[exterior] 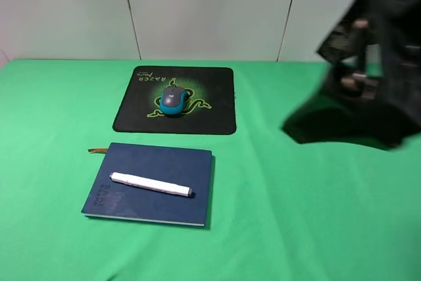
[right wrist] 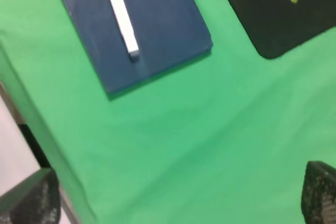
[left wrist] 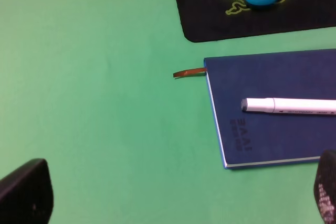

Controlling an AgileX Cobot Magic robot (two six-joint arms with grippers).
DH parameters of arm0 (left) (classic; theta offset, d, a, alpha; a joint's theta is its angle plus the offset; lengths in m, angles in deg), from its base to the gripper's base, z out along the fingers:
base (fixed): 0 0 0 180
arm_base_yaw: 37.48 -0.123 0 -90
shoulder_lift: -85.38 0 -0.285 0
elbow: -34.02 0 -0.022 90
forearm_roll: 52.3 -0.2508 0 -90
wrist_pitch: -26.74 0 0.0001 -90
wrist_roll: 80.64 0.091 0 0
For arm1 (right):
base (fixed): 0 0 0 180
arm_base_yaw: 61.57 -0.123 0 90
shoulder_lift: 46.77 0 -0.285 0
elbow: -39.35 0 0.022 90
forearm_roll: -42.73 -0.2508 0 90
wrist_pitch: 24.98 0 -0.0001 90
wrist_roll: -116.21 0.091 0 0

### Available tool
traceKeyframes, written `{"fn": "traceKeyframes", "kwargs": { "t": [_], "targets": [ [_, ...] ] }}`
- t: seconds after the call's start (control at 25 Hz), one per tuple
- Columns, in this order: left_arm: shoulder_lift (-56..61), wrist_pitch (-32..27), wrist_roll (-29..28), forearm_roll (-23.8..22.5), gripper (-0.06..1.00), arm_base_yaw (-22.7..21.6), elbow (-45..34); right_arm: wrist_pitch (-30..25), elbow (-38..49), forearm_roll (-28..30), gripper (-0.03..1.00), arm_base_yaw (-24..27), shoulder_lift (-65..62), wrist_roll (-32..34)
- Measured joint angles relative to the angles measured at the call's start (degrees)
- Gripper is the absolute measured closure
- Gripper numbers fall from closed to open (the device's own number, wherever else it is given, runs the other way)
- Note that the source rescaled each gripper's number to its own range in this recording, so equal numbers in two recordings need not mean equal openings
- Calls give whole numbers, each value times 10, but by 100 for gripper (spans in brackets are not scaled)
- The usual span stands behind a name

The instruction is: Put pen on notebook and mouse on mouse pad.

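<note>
On notebook (exterior: pixel 158 195), pen (exterior: pixel 151 184); mouse (exterior: pixel 172 100) on mouse pad (exterior: pixel 217 106).

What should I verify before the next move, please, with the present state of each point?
1. Pen lies on the notebook, fully inside its edges: ok.
2. Mouse sits on the Razer mouse pad, over the logo: ok.
3. Left claw open, nothing between its fingers: ok.
4. Right claw open and empty, above the green cloth: ok.
5. Right arm away from the notebook and the pad in the high view: ok, though blurred.
6. Ribbon bookmark sticking out from the notebook, near no claw: ok.
</note>
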Motion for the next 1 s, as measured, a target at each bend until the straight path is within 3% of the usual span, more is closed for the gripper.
{"fn": "traceKeyframes", "kwargs": {
  "t": [0.32,0.48,0.52,0.56,1.0],
  "targets": [
    [0,0,0,0,-6,0,0,4,116,1,-3,0,-175,0],
    [0,0,0,0,-6,0,0,23,148,-5,-3,30,-229,0],
    [0,0,0,0,-6,0,0,35,168,-10,-3,69,-257,0],
    [0,0,0,0,-6,0,0,35,168,-10,-3,69,-257,0],
    [0,0,0,0,-6,0,0,82,282,-93,-3,398,-440,2]
  ]
}}
